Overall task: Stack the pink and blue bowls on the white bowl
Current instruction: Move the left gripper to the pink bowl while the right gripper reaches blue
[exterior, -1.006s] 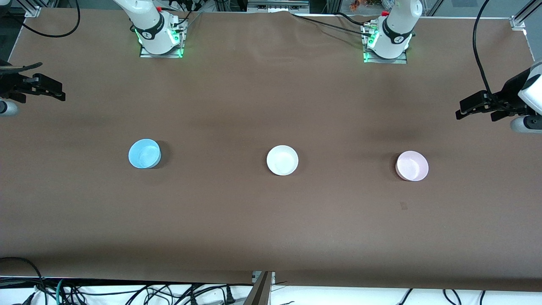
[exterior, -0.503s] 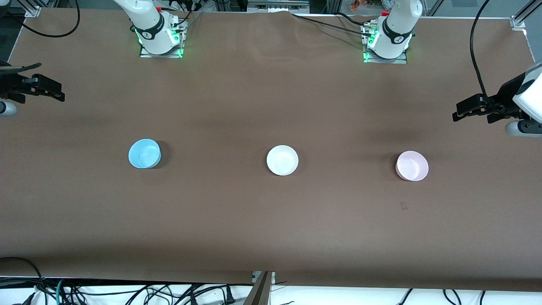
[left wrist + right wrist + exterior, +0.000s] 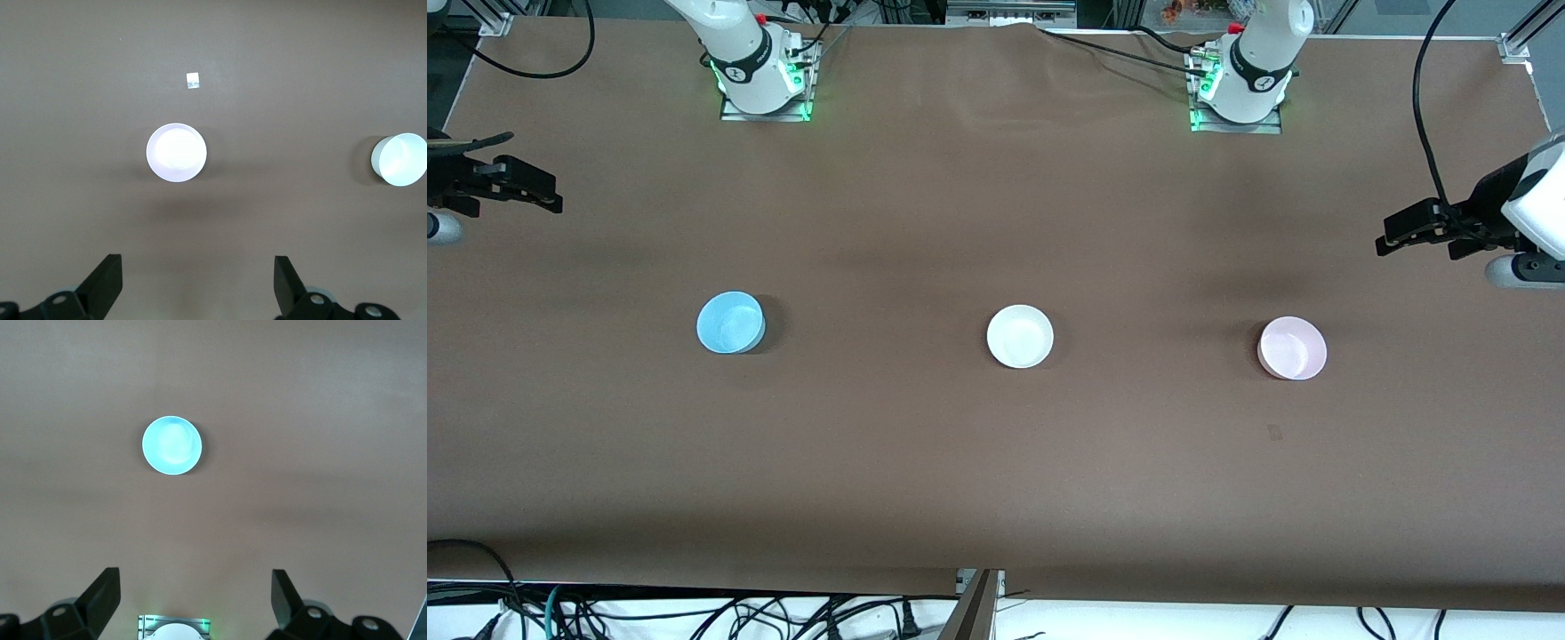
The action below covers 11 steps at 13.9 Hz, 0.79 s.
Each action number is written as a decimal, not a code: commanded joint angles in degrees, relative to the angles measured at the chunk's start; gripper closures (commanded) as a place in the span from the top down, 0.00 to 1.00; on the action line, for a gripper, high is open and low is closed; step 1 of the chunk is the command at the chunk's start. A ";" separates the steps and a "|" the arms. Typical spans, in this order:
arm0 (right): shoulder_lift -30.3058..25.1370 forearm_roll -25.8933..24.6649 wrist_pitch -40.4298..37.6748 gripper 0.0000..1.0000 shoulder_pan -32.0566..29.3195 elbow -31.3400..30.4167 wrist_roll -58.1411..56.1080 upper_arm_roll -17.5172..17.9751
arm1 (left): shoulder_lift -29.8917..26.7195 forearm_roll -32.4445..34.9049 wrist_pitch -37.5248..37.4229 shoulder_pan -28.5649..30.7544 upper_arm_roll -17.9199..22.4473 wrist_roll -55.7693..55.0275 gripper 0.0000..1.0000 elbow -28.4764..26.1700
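The left gripper (image 3: pixel 1392 238) has shifted only slightly; right gripper (image 3: pixel 551 197) barely.

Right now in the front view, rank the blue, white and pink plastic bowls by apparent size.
No clear order:
light blue plastic bowl, white plastic bowl and pale pink plastic bowl all look alike, in a row at similar camera distance.

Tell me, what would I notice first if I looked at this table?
Three little bowls sit in a row on the brown table: a blue bowl toward the right arm's end, a white bowl in the middle, and a pink bowl toward the left arm's end. None is stacked yet. The left hand and right hand hang open in the air at the table's two ends, holding nothing.
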 commanded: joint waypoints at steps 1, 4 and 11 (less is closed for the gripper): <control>0.60 0.34 -0.32 1.00 -0.39 1.43 -0.39 0.09 | 2.03 -0.72 1.32 -0.31 -0.07 -0.45 1.00 0.94; 0.69 0.34 -0.32 1.00 -0.39 1.43 -0.39 0.09 | 1.77 -0.46 5.99 -0.22 -0.34 -0.45 1.00 1.03; 2.62 0.51 -0.32 1.00 -0.30 1.34 -0.39 0.18 | 1.86 -0.28 6.00 -0.31 -0.08 -2.47 1.00 1.12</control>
